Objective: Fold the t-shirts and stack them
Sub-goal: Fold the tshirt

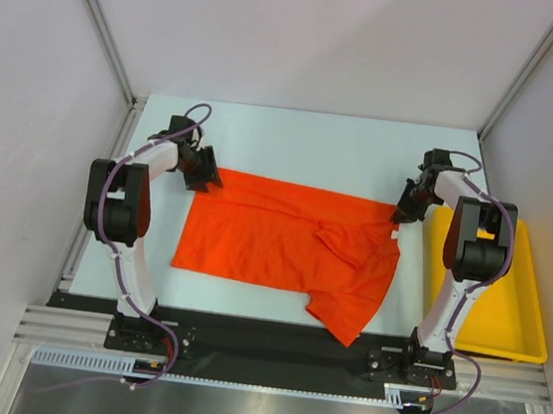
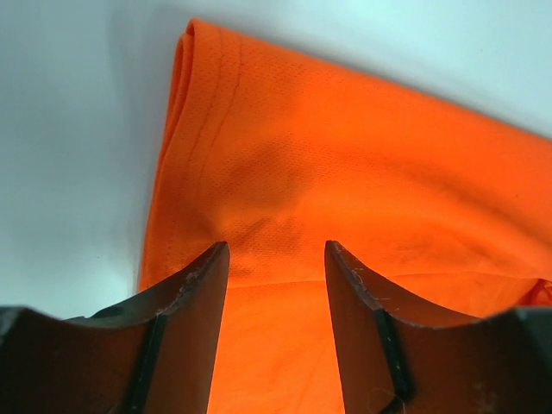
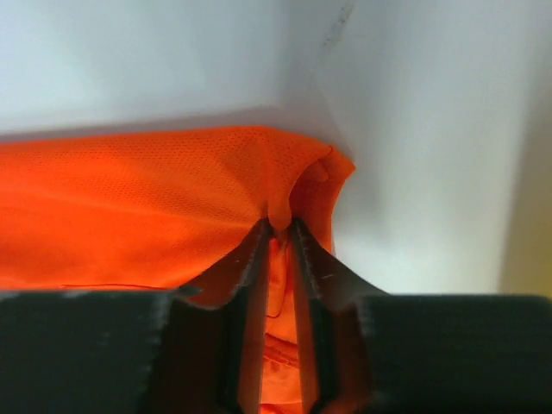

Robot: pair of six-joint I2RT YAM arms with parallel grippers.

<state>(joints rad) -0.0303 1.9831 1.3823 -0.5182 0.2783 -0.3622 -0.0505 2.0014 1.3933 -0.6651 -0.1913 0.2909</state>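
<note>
firmly, right gripper (image 3: pixel 280 226) pinches t-shirt (image 3: pixel 129 198) edge.

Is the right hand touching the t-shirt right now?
Touching. The right wrist view shows the right hand pinching a fold of the t-shirt between its fingertips.

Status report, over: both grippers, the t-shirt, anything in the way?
Left gripper open over far corner of t-shirt. Right gripper shut on opposite far corner. Nothing blocking; yellow tray aside.
</note>
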